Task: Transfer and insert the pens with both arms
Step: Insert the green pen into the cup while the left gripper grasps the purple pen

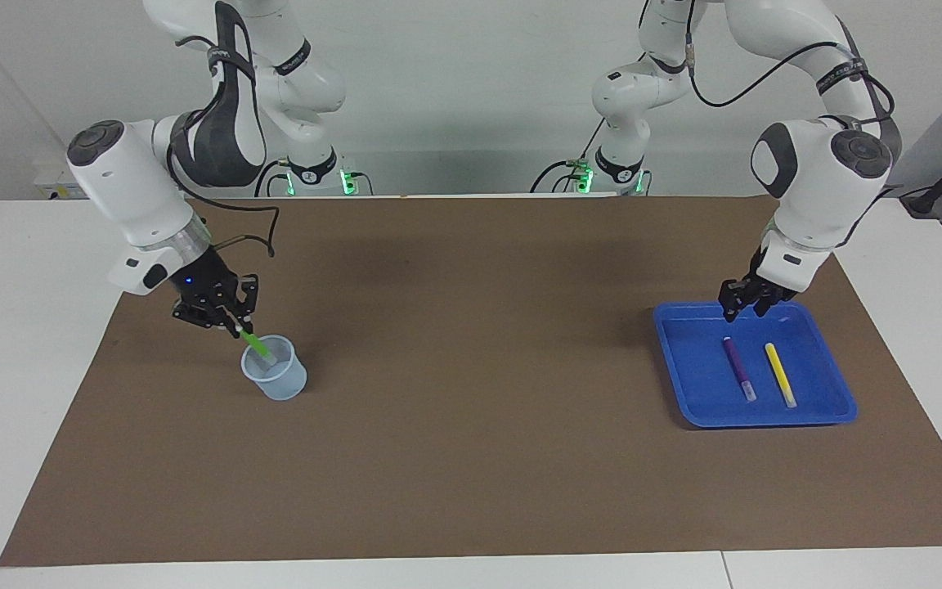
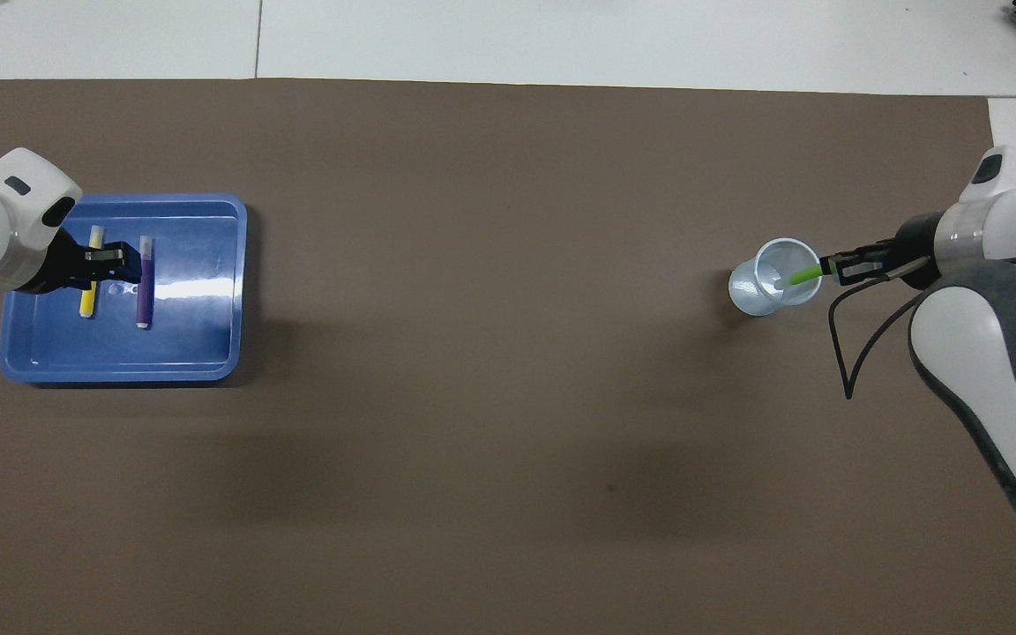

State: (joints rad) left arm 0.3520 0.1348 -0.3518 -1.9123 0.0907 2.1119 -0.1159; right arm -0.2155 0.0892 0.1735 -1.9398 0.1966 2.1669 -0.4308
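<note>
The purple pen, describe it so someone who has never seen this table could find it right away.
Find the blue tray on the brown mat, at the left arm's end of the table. Two pens lie side by side in it, apart. The purple pen is the dark one, on the side toward the table's middle; its neighbour, the yellow pen, is bright.
</note>
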